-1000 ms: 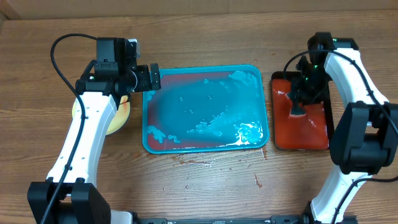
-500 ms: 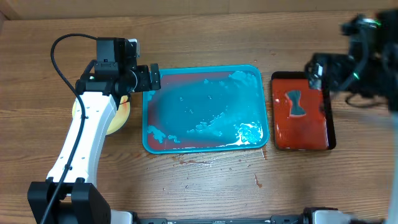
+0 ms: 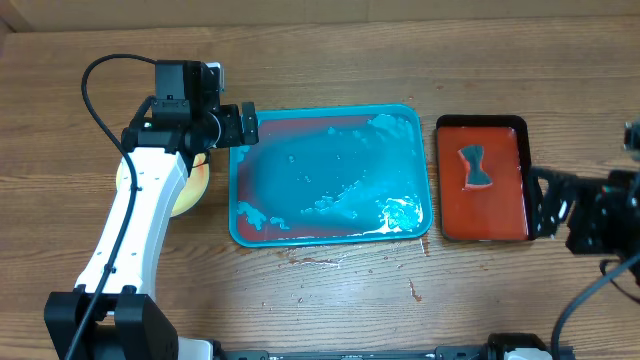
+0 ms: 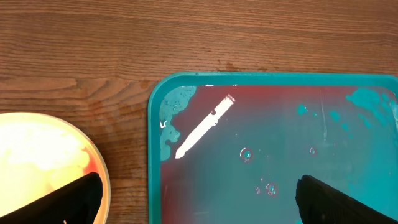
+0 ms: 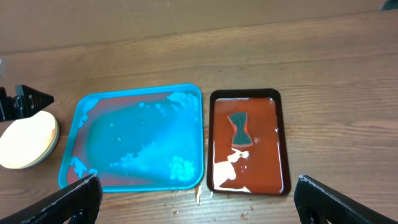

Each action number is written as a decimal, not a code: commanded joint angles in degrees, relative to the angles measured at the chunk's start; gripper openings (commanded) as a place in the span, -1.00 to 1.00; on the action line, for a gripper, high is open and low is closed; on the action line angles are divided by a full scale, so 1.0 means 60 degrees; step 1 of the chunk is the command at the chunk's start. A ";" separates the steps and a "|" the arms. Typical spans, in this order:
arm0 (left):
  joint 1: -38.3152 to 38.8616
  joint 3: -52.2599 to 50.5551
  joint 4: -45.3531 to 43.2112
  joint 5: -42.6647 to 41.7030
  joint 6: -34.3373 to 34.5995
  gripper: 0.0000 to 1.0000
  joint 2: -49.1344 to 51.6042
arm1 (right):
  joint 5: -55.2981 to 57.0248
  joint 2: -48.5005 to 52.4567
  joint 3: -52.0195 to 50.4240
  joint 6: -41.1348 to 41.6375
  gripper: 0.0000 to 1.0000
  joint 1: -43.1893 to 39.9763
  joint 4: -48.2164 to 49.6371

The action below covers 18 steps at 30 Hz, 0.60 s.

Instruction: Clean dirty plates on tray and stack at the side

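Note:
The turquoise tray [image 3: 330, 175] lies mid-table, wet, with foam and red stains, and no plate is on it. A stack of pale yellow plates [image 3: 192, 190] sits on the table left of the tray, partly under my left arm. From the left wrist the top plate [image 4: 37, 155] shows an orange-red smear near its rim. My left gripper [image 3: 246, 125] hovers open over the tray's far left corner [image 4: 163, 93], one finger [image 4: 81, 199] above the plate. My right gripper [image 3: 556, 208] is open and empty at the right, raised high above tray [image 5: 137, 134] and plates [image 5: 26, 142].
A smaller red tray with a black rim [image 3: 483, 180] holds red liquid and a dark bow-shaped sponge [image 3: 475, 166], right of the turquoise tray. Red drips [image 3: 412, 290] mark the wood in front of the trays. A cardboard wall [image 5: 186, 15] runs along the far edge.
My right gripper opened and left the sponge lying on the red tray, then swung away to the right and toward the near edge. The left arm has not moved.

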<state>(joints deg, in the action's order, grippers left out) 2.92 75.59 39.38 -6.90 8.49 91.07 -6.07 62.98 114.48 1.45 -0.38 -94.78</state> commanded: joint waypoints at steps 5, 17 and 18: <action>0.0036 0.0106 -0.0004 -0.0062 -0.0127 0.99 0.0073 | 0.1122 -0.0251 -0.0237 -0.0033 1.00 -0.0076 0.0696; 0.0036 0.0106 -0.0004 -0.0062 -0.0131 1.00 0.0073 | 0.0962 -0.3005 -0.5530 -0.0062 1.00 -0.0208 0.6688; 0.0036 0.0106 -0.0004 -0.0062 -0.0127 0.99 0.0073 | 0.0911 -0.3377 -0.6269 -0.0062 1.00 -0.0204 0.7384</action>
<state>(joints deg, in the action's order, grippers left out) 2.92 75.59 39.33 -6.87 8.49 91.07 -0.54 47.99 85.73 1.26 -1.48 -55.83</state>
